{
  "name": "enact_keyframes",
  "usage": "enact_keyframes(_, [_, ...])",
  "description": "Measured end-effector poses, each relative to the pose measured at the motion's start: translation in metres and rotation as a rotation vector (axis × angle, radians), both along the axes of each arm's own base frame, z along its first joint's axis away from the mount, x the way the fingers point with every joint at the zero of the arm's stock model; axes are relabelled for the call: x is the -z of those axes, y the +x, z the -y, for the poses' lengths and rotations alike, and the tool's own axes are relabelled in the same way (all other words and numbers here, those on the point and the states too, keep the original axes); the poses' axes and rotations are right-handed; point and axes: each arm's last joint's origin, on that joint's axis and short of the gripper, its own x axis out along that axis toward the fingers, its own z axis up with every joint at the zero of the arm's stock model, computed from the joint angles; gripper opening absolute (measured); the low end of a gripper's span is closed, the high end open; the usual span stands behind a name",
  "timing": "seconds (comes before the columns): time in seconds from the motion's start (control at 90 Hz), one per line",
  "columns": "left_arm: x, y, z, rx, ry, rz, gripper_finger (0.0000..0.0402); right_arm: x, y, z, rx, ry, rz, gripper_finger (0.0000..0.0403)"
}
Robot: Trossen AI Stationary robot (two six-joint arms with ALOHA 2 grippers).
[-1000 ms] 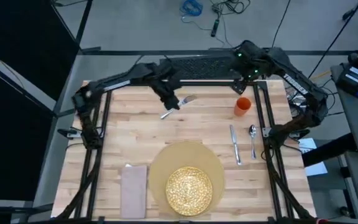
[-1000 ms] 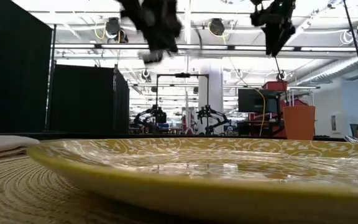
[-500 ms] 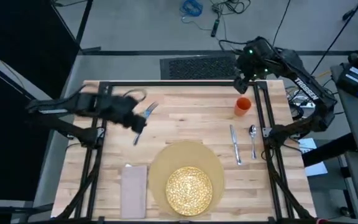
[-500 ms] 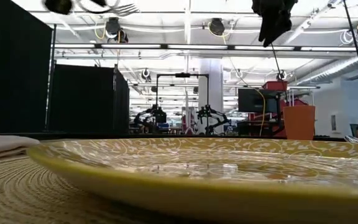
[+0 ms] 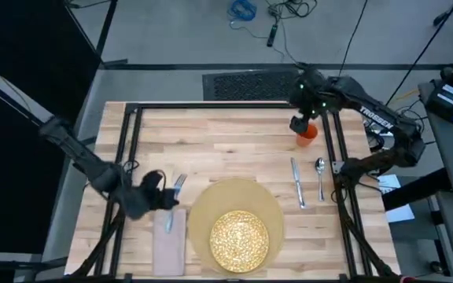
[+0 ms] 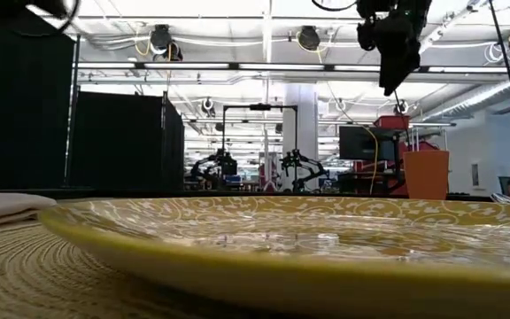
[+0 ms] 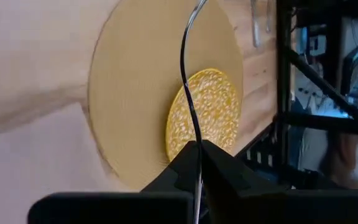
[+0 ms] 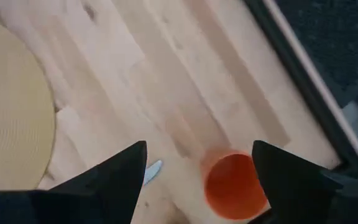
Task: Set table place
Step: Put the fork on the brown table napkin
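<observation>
My left gripper (image 5: 163, 200) is near the table's left edge, shut on the silver fork (image 5: 178, 186), which is over the far end of the beige napkin (image 5: 168, 236). The tan placemat (image 5: 238, 206) carries the yellow plate (image 5: 239, 240) at the near middle. The knife (image 5: 297, 182) and spoon (image 5: 319, 176) lie flat to its right. My right gripper (image 8: 199, 167) hangs open above the orange cup (image 8: 234, 184), which stands at the far right (image 5: 308, 133). My left gripper pinches the fork's handle (image 7: 195, 142) between its two fingers, coming from the table's left side. In the left wrist view the fork shows edge-on and runs out past the fingertips. Its tines (image 5: 180, 181) point toward the far edge. Whether it touches the napkin I cannot tell.
A black metal frame (image 5: 129, 149) rings the wooden table (image 5: 226, 145), with rails along both sides. Bare wood lies between the placemat and the far edge. The low view shows the plate rim (image 6: 237, 257) and the napkin (image 6: 7, 206) close up.
My left gripper has carried the fork from the far middle of the table toward the left and near edges. It now has it over the napkin's far end. My right gripper has come down and a little nearer, toward the orange cup.
</observation>
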Motion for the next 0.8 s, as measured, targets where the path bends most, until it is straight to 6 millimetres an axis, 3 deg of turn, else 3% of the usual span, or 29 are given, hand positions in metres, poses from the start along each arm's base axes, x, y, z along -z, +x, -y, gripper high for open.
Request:
enact_keyframes(0.544, [0.056, -0.015, 0.084, -0.007, 0.183, 0.133, 0.0000, -0.003, 0.018, -0.054, -0.074, 0.035, 0.102, 0.0279])
enact_keyframes(0.8, [0.088, -0.014, 0.107, 0.010, 0.242, 0.148, 0.0000, -0.003, 0.023, -0.065, -0.056, 0.068, 0.119, 0.0279])
